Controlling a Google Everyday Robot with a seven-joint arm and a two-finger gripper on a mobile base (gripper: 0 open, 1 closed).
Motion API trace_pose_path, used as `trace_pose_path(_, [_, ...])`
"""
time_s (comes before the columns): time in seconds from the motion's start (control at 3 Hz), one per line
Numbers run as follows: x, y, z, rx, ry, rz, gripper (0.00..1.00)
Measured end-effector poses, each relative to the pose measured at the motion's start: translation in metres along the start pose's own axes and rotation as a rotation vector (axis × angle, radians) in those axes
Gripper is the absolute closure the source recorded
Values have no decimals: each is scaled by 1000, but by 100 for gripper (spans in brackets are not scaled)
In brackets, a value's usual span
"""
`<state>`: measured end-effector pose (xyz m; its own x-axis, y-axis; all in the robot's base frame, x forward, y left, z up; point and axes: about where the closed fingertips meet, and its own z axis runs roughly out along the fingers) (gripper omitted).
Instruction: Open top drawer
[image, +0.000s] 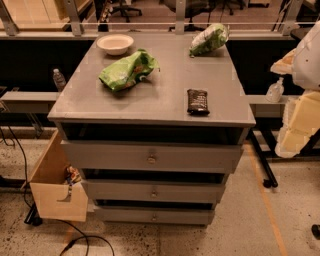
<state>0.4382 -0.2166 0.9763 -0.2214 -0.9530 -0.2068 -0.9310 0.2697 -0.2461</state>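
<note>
The top drawer lies directly under the counter, and a dark gap is seen above its front. On the counter are laid a white bowl, a green bag, a second bag and a dark bar; their lettering cannot be read. A cardboard box with small items inside is set at the left. The hand is held at the right edge, apart from the drawer; it is open.

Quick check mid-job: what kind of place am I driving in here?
Likely an office or lab test area: office chairs behind a railing, a grey drawer cabinet holding a green snack bag and a bowl. The gripper sits at the right edge, away from the top drawer.
</note>
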Motion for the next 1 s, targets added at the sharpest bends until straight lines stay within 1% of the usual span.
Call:
trace_pose_path(0.33, [0, 1, 1, -4, -4, -1, 0])
trace_pose_path(0.67, [-7, 32, 30, -105, -89, -14, 0])
trace_pose_path(1.0, [-25, 82, 74, -219, -211, -24, 0])
